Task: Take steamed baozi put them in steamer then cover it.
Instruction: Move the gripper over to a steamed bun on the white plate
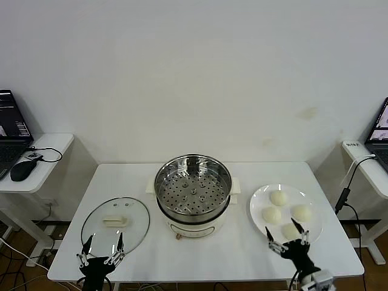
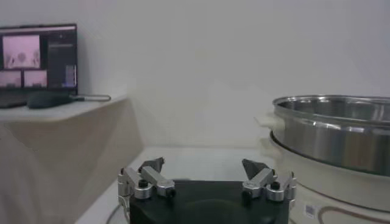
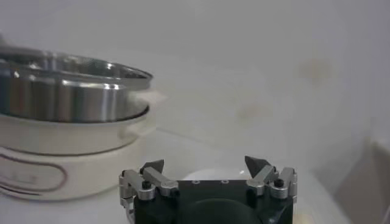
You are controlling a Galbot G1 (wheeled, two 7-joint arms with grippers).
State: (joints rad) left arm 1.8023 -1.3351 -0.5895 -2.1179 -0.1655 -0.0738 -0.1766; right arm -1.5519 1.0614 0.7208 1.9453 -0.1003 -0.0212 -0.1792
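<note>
The steamer [image 1: 193, 194] stands uncovered at the table's centre, its perforated tray bare. To its left the cover [image 1: 130, 221], a glass lid with a cream handle, lies flat on the table. Several steamed baozi [image 1: 278, 197] rest on a white plate [image 1: 257, 203] to the right. My left gripper [image 1: 105, 241] is open at the lid's near edge, holding nothing. My right gripper [image 1: 285, 235] is open at the plate's near edge, well above the table. Each wrist view shows spread, empty fingers: left gripper [image 2: 203, 163] beside the steamer [image 2: 335, 131], right gripper [image 3: 205, 162] beside the steamer [image 3: 67, 97].
A side table on the left carries a laptop [image 1: 12, 130] and a mouse [image 1: 23, 170]. Another laptop [image 1: 379, 130] sits on a side table at the right, with a cable hanging off it. Both grippers hover at the table's front edge.
</note>
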